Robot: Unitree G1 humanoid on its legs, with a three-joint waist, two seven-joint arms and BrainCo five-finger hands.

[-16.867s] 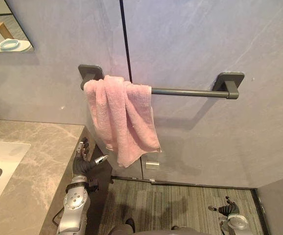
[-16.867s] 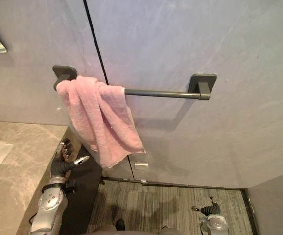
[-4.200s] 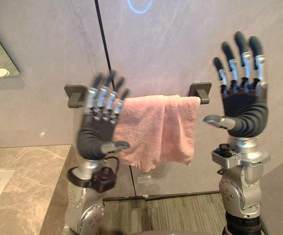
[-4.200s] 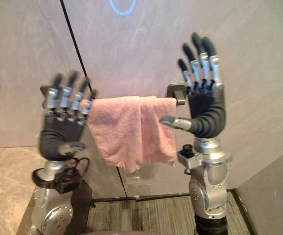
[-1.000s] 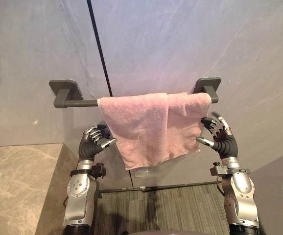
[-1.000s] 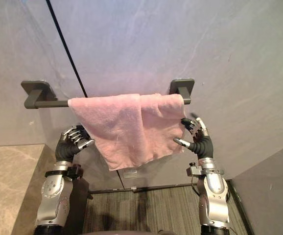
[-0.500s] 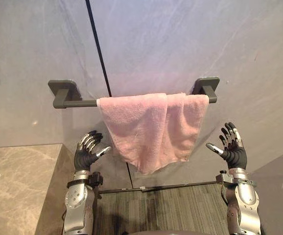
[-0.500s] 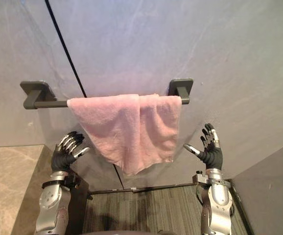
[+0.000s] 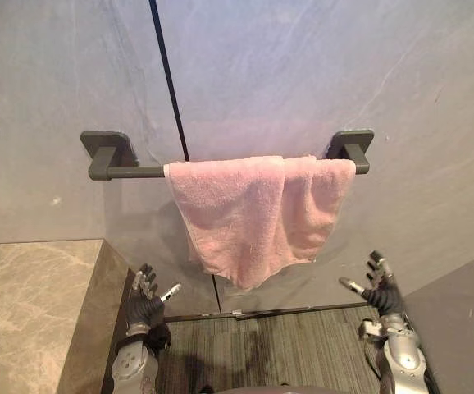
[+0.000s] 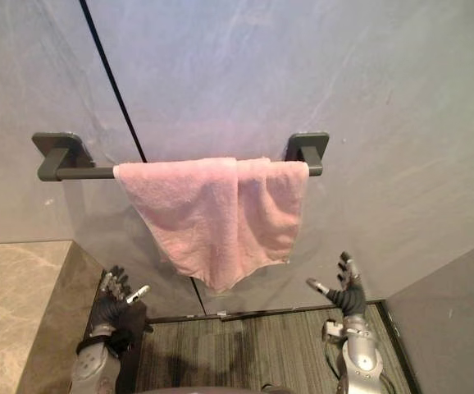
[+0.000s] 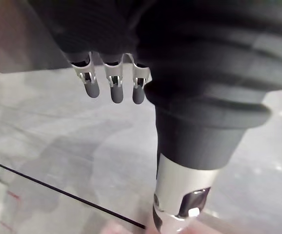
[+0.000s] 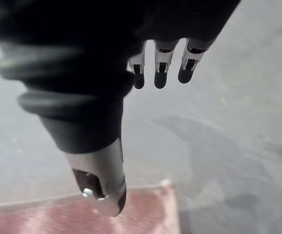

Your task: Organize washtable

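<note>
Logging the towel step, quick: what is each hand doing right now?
Left hand: open, holding nothing, low and clear of the pink towel.
Right hand: open, holding nothing.

Towel (image 9: 253, 213) hides right stretch of rail (image 9: 134, 172); countertop (image 9: 32, 312) cut by left edge.

Pink on grey
The towel (image 9: 245, 213) is showing plain pink, the bar (image 9: 139, 172) dark grey, the counter (image 9: 32, 295) veined beige, the floor (image 9: 286, 353) striped grey-brown.
</note>
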